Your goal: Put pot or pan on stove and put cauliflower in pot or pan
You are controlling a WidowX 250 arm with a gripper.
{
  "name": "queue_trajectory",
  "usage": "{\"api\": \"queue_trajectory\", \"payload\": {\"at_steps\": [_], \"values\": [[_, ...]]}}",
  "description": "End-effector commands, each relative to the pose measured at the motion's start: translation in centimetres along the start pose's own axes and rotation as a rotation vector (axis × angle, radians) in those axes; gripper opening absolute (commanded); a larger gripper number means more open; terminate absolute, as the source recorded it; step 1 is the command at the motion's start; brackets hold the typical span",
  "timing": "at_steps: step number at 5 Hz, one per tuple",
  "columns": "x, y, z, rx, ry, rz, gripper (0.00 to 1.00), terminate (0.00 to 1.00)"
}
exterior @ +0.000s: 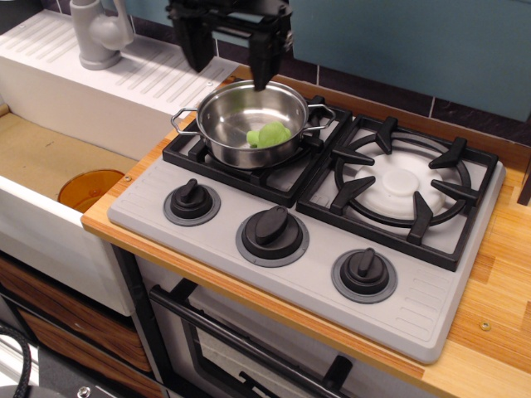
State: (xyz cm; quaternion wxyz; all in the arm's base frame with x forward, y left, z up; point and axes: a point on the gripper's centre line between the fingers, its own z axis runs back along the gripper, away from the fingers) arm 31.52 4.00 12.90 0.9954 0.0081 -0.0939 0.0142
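Note:
A shiny steel pan [226, 116] with two wire loop handles sits on the left burner grate of the grey stove [323, 274]. Inside it, toward the right side, lies the light-green cauliflower [268, 135]. My black gripper [231, 60] hangs open above the pan's far rim, both fingers spread wide and holding nothing. One fingertip [262, 75] points down just over the rim; the gripper touches neither pan nor cauliflower.
The right burner [404, 184] carries only its white cap. Three black knobs [271, 231] line the stove front. To the left are a sink with an orange disc [90, 187], a white drainboard [99, 79] and a faucet [98, 33].

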Motion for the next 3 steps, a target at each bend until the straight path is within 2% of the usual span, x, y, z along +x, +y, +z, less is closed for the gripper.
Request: {"api": "queue_trajectory", "payload": {"at_steps": [1,2,3], "values": [[3.0,-3.8,0.1,-0.043,-0.050,0.038,1.00,0.00],[3.3,-5.1,-0.5,-0.047,-0.041,0.065,1.00,0.00],[3.3,-5.3,-0.5,-0.074,-0.037,0.074,1.00,1.00]]}}
